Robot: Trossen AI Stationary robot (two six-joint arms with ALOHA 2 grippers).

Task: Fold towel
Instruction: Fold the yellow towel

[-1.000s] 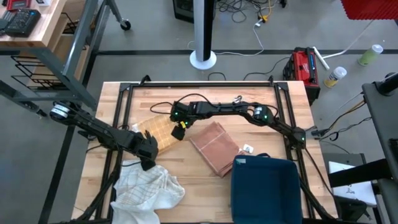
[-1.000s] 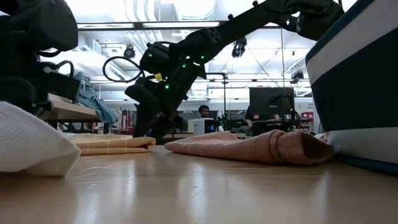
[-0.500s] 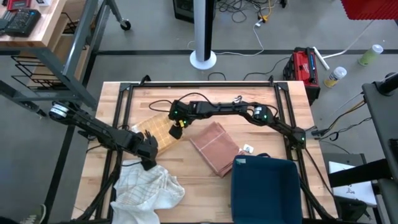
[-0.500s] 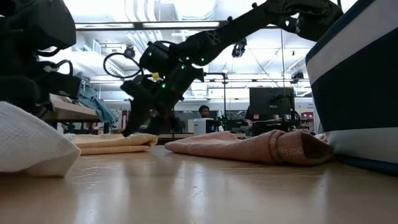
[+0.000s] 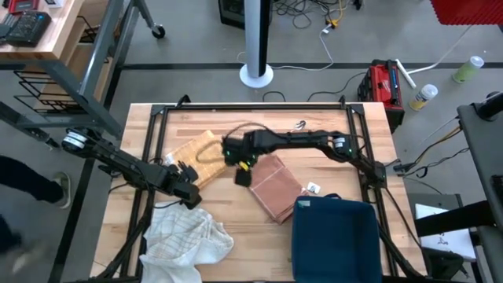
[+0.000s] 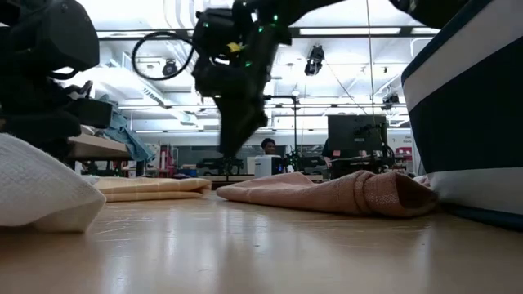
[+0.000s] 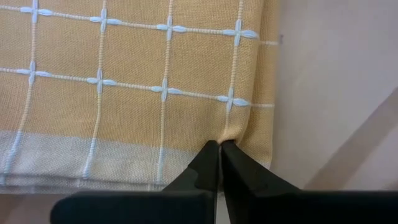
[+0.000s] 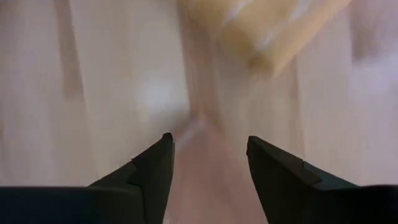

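A: What sits around the yellow towel?

B: In the overhead frame a crumpled white cloth lies at lower left, a folded pink towel lies at the centre, and a dark blue bin fills the lower right, touching the pink towel's lower corner. A small white tag lies just beside the pink towel.

A: Anything in the way?

B: The right gripper hangs over the gap between the yellow and pink towels, its fingers spread with nothing between them. The left gripper is at the yellow towel's lower edge; in its wrist camera the fingertips are pressed together, pinching the hem.

A: How does the yellow towel look?

B: Folded flat, left of centre on the table, lying at a slant. Close up it is a golden weave with a pale blue grid and a lighter band along the hem.

A: And the surface, the room?

B: A light wooden table edged by a black frame. On the grey floor beyond stand a white pole base at top centre and a red case at upper right. The table-level frame shows ceiling lights and a monitor in the background.
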